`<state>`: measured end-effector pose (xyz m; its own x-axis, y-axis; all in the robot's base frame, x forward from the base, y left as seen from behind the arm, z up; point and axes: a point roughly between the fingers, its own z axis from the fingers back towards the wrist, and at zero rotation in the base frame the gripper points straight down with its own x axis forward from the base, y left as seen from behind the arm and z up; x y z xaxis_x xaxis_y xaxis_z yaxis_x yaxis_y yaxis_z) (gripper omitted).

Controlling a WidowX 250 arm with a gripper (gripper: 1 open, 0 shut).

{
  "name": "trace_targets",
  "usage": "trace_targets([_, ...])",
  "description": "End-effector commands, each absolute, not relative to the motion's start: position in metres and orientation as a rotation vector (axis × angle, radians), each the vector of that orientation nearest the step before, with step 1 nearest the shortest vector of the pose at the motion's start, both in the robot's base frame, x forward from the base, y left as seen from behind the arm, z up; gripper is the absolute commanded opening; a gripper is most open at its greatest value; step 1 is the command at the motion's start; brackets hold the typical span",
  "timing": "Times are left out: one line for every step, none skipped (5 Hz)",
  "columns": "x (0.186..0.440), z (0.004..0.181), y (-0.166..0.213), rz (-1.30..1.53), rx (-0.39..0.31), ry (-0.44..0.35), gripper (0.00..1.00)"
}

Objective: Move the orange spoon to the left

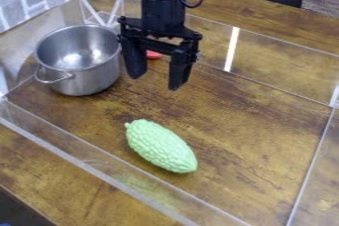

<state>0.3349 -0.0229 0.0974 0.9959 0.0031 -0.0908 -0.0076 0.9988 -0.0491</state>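
Observation:
The orange spoon [161, 56] shows only as a small red patch on the wooden table, mostly hidden behind the black gripper. My gripper [155, 79] points straight down and is open, its two fingers standing either side of that red patch with a wide gap between them. Whether the fingers touch the spoon or the table I cannot tell. Nothing is held.
A steel pot [77, 56] stands just left of the gripper. A bumpy green gourd [161, 146] lies nearer the front. Clear plastic walls [79, 151] fence the wooden table [252, 111] on all sides.

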Motion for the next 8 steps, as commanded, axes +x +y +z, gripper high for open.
trace_targets([0.338,0.104,-0.022,0.033,-0.055,0.051,1.0])
trace_targets([0.336,0.098,-0.021,0.065,-0.059,0.062,1.0])
trace_targets([0.339,0.104,-0.024,0.049,-0.063,0.063,1.0])
trace_targets([0.34,0.109,-0.027,0.033,-0.066,0.072,1.0])
trace_targets([0.338,0.103,-0.032,0.058,-0.07,0.085,1.0])
trace_targets([0.336,0.098,-0.037,0.081,-0.074,0.094,1.0])
trace_targets([0.341,0.097,-0.042,0.058,-0.077,0.096,1.0])
trace_targets([0.358,0.104,-0.049,0.042,-0.085,0.059,1.0])
